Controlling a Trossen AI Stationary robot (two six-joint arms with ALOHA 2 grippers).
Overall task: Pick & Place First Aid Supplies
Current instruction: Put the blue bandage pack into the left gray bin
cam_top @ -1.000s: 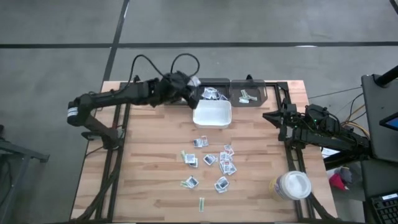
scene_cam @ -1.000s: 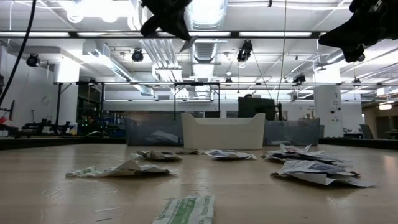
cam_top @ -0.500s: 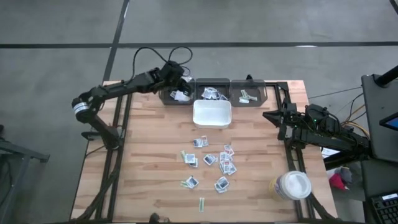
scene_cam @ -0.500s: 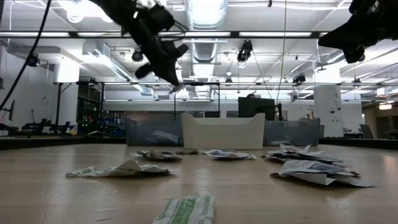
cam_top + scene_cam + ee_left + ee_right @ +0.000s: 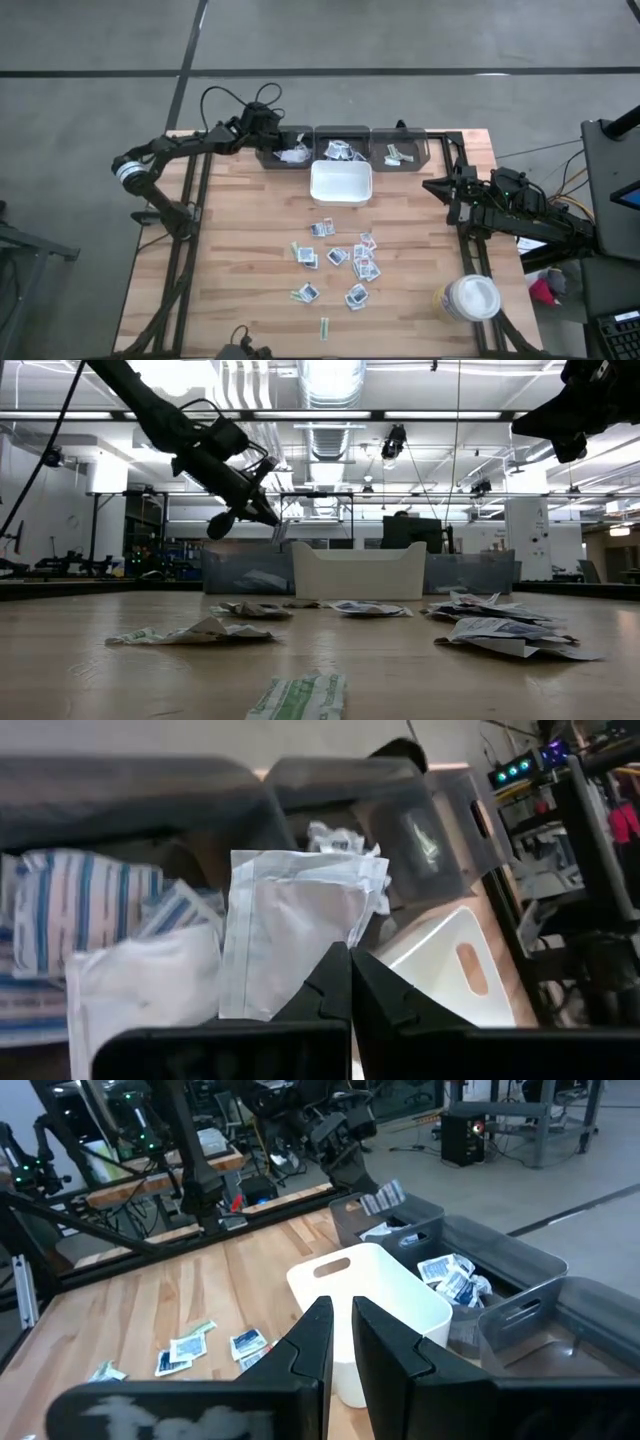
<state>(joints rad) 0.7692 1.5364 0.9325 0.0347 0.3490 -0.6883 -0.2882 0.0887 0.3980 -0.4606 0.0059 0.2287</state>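
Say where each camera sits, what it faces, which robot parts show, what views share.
High: overhead, straight down on wooden table; left arm and right arm show.
Low: table height, facing the room; left gripper overhead.
Left wrist: faces grey bins; left gripper shut on pale flat packet.
Right wrist: faces across table; right gripper foremost.
Shared: white square tray, all four.

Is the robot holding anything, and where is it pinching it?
The left end effector pinches a pale flat packet by its bottom edge, above the leftmost bin. The right end effector holds nothing.
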